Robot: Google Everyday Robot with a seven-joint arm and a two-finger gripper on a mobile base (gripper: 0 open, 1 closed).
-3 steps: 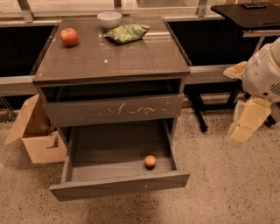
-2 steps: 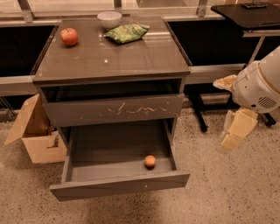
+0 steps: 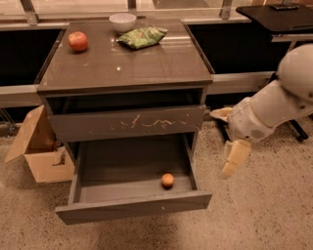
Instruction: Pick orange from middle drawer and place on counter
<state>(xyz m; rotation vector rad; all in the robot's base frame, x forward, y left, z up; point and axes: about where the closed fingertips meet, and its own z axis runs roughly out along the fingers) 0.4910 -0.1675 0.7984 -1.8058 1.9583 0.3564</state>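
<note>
The orange (image 3: 167, 180) lies in the open middle drawer (image 3: 132, 207), near its front right corner on the grey inside. The counter (image 3: 122, 66) is the glossy top of the cabinet above it. My gripper (image 3: 228, 137) hangs to the right of the cabinet, at about the height of the drawer, apart from it. Its two cream fingers are spread open, one finger (image 3: 235, 157) low and the other up by the scratched drawer front's right end. It holds nothing.
A red apple (image 3: 78, 41), a white bowl (image 3: 122, 21) and a green bag (image 3: 142, 36) sit on the counter. The scratched drawer front (image 3: 127, 123) is above the open drawer. A cardboard box (image 3: 39, 149) stands left on the floor. A black table (image 3: 276, 13) is at the back right.
My arm has swung left and down, bringing the gripper closer to the right side of the cabinet. The orange and drawer have not moved.
</note>
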